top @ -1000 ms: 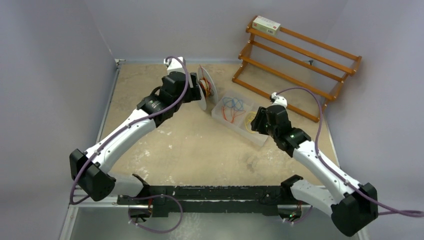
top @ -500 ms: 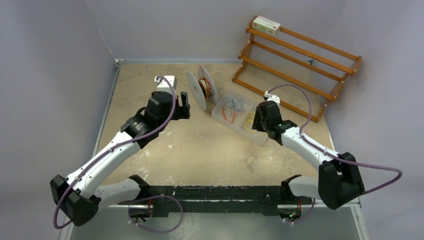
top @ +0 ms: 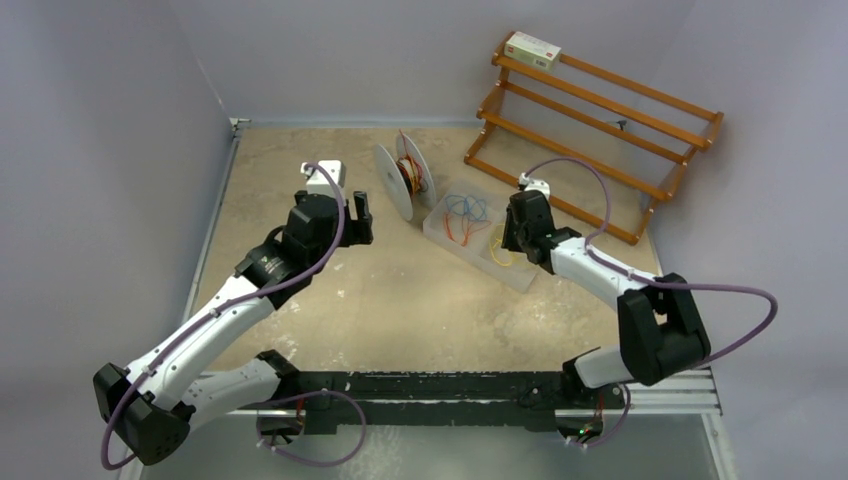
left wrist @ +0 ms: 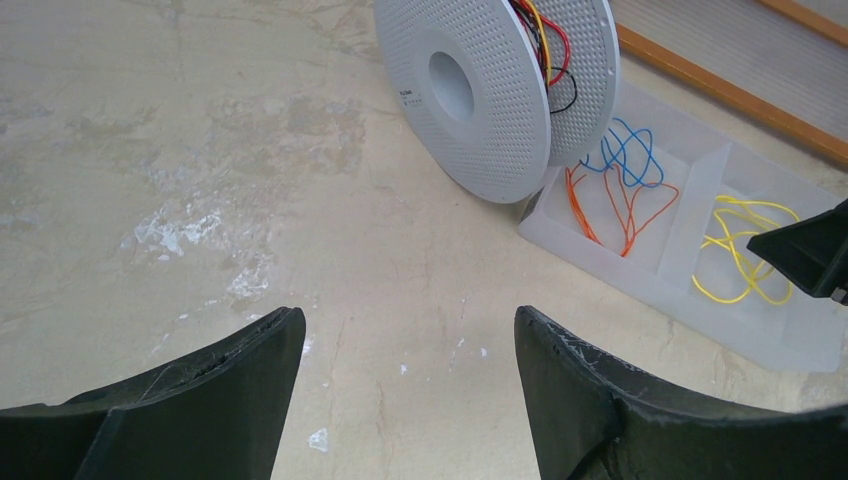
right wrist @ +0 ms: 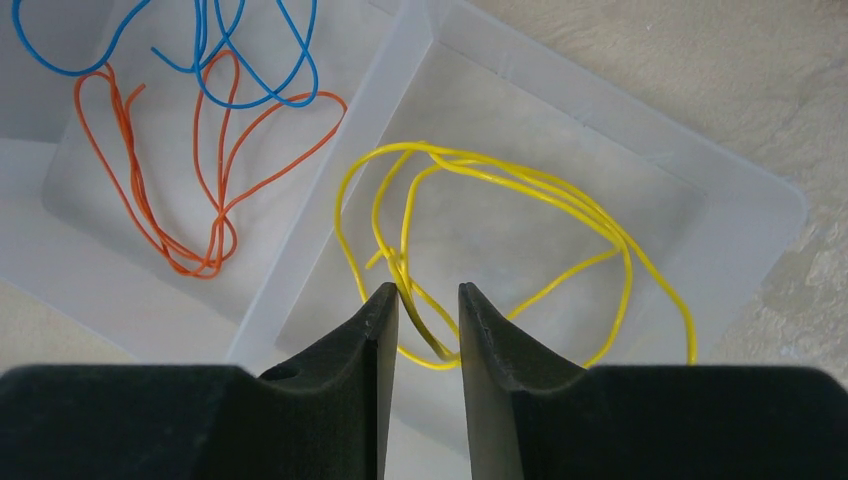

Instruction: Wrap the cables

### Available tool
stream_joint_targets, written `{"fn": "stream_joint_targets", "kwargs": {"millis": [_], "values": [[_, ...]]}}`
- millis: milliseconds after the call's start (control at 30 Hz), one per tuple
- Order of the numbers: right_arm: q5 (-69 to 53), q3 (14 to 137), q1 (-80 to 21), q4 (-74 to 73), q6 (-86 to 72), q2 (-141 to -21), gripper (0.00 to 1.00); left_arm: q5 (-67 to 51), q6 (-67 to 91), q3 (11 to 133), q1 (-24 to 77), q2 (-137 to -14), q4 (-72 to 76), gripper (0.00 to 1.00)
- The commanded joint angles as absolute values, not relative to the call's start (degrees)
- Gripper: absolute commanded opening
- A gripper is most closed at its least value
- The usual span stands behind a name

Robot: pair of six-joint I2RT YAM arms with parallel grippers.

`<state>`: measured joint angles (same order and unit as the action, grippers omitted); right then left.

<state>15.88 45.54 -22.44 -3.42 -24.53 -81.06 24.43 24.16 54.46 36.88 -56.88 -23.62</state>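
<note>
The yellow cable [right wrist: 420, 147] lies in loose loops in the right compartment of a clear plastic tray [right wrist: 400, 100]. It also shows in the top view [top: 500, 250] and the left wrist view [left wrist: 750, 202]. My right gripper [right wrist: 427, 290] is down over that compartment, its jaws a narrow gap apart with strands of the yellow cable between them, not clamped. In the top view it [top: 512, 238] sits at the tray [top: 520, 275]. My left gripper [left wrist: 410, 315] is open and empty above the bare table, left of a white perforated spool [left wrist: 470, 100].
The spool [top: 400, 180] stands on edge beside the tray and carries red, yellow and black wire. Blue and orange wires [right wrist: 210, 130] lie in the tray's left compartment. A wooden rack [top: 600, 110] with a small box [top: 532, 48] stands at the back right.
My left gripper has pulled back from the spool toward the near left. My right gripper has moved forward and down over the tray's yellow cable.
</note>
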Motion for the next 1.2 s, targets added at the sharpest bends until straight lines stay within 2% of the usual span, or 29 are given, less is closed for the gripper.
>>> {"fn": "stream_joint_targets", "kwargs": {"millis": [0, 133, 233, 800, 1167], "values": [[16.6, 48.4, -22.2, -1.1, -23.4, -83.0, 0.30, 25.0, 23.0, 54.2, 36.9, -55.4, -21.7, 0.76], [16.7, 48.4, -22.2, -1.0, -23.4, -84.0, 0.20, 24.9, 23.0, 54.1, 36.9, -55.0, -21.6, 0.76], [16.8, 48.7, -22.2, -1.6, -23.5, -82.9, 0.00, 25.1, 22.9, 54.1, 36.9, -55.1, -21.7, 0.76], [18.2, 58.4, -22.2, -13.5, -22.2, -59.5, 0.00, 23.6, 23.4, 53.9, 36.9, -55.5, -21.5, 0.76], [14.8, 69.3, -22.2, -19.7, -20.0, -51.3, 0.00, 19.6, 23.4, 53.8, 36.9, -55.6, -20.4, 0.76]]}}
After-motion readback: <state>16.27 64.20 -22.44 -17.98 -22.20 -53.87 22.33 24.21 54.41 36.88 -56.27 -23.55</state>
